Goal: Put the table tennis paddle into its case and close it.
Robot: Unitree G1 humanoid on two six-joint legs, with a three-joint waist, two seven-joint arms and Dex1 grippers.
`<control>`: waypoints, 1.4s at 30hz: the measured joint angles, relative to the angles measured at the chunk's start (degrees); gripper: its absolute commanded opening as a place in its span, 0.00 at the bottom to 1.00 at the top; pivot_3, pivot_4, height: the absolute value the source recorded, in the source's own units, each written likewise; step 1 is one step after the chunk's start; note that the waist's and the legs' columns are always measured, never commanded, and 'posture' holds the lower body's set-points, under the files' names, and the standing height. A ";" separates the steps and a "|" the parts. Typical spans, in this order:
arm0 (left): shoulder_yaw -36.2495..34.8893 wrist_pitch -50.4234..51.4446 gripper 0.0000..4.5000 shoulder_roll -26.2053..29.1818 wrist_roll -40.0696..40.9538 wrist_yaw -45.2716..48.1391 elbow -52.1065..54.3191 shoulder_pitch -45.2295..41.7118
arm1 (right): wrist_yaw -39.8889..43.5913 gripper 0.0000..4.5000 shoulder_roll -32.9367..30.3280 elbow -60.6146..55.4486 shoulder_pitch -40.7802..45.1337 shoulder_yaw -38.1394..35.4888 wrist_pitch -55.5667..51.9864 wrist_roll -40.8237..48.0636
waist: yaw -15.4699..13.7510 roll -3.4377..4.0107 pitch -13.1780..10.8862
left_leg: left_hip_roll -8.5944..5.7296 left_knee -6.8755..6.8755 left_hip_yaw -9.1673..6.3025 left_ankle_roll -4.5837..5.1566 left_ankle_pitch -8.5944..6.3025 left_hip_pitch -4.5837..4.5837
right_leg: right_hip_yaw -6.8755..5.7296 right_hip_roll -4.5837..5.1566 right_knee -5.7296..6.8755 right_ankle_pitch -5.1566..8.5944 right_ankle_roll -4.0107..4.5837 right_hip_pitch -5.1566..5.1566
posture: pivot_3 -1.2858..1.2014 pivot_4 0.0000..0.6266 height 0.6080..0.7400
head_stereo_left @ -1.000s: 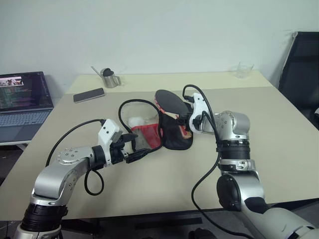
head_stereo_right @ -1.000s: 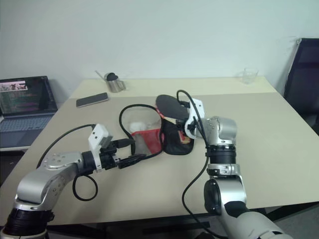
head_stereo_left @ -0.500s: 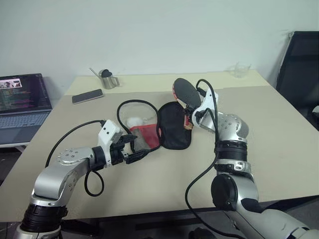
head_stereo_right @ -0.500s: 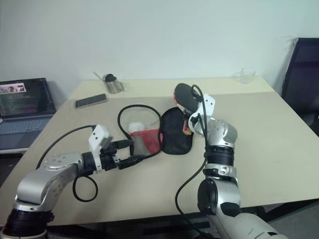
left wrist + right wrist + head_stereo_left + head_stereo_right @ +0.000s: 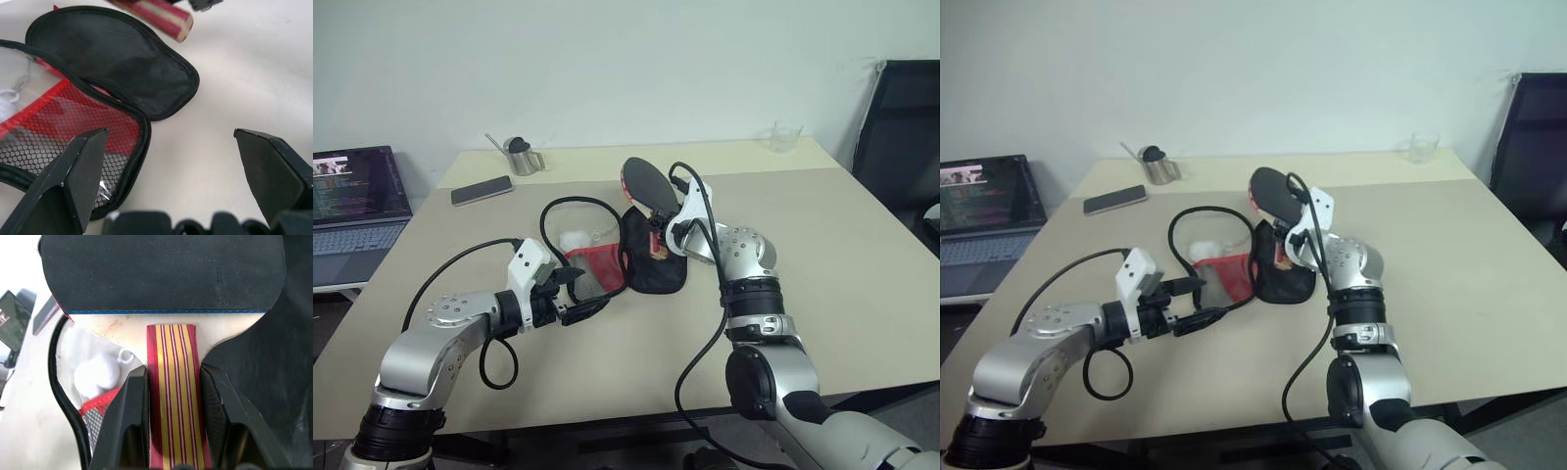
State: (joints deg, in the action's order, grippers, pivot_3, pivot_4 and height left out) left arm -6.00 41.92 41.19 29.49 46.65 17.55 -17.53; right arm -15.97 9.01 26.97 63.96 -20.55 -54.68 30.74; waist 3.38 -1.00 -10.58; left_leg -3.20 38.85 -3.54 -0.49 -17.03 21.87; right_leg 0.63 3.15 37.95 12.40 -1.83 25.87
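— Paddle (image 5: 644,182) first: where do we see it?

— Our right gripper (image 5: 172,382) is clamped on its striped handle, one finger on each side, holding the blade raised over the far end of the case (image 5: 651,253).

— And our left gripper (image 5: 171,161)?

— Spread wide and holding nothing, just beside the case's near red mesh edge.

— What is inside the case?

— It lies unzipped on the worktop (image 5: 822,245), black flap folded open; a white pom-pom (image 5: 97,376) sits by the mesh pocket.

— Counts?

— One paddle, one case, two grippers.
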 measured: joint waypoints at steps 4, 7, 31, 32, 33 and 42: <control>-0.01 0.20 1.00 0.00 0.00 -0.30 0.19 0.18 | 0.92 0.24 -0.02 2.82 -0.48 2.37 2.30 -0.03 | 0.04 0.00 0.00 | 0.01 0.00 0.02 0.01 0.00 0.00 | 0.02 -0.01 0.00 0.00 0.00 0.01 | 0.52 0.24 1.00; -0.01 0.39 1.00 -0.02 0.09 -0.98 0.40 0.18 | 1.85 0.24 -0.09 4.52 -1.35 4.52 3.66 -0.25 | 0.01 0.00 0.00 | 0.00 0.00 0.02 0.01 -0.01 0.00 | 0.02 -0.01 -0.01 0.00 0.00 0.01 | 0.52 0.24 1.00; -0.04 1.48 1.00 -0.03 0.98 -2.23 2.12 1.18 | -1.22 0.24 -0.54 5.44 -4.31 10.69 9.27 -2.42 | -0.02 0.00 0.00 | 0.02 0.00 0.06 0.00 0.00 0.01 | 0.07 -0.02 0.00 0.00 0.00 0.05 | 0.52 0.24 1.00; -0.04 1.49 1.00 -0.03 0.98 -2.22 2.12 1.18 | -1.62 0.24 -0.56 5.46 -4.46 10.68 9.29 -2.58 | -0.01 0.00 0.00 | 0.02 0.00 0.06 0.00 0.00 0.01 | 0.07 -0.02 0.01 0.00 0.00 0.05 | 0.52 0.24 1.00; -0.04 1.51 1.00 -0.02 0.98 -2.22 2.12 1.18 | -1.80 0.24 -0.57 5.47 -4.53 10.67 9.31 -2.62 | -0.01 0.00 0.00 | 0.02 0.00 0.06 0.00 0.00 0.01 | 0.07 -0.02 0.00 0.00 0.00 0.05 | 0.52 0.24 1.00; -0.03 1.54 1.00 0.00 0.98 -2.21 2.12 1.17 | -2.84 0.24 -0.59 6.25 -4.63 10.68 9.33 -2.84 | -0.01 0.00 0.00 | 0.02 0.00 0.07 0.01 0.00 0.01 | 0.08 -0.02 0.01 0.00 0.00 0.05 | 0.52 0.24 1.00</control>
State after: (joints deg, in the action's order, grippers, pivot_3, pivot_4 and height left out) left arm -6.04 43.46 41.19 30.46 44.44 19.67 -16.37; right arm -18.81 8.42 33.23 59.34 -9.87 -45.35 27.90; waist 3.37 -1.01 -10.58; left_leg -3.19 38.85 -3.47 -0.49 -17.03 21.87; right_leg 0.71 3.13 37.96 12.40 -1.84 25.92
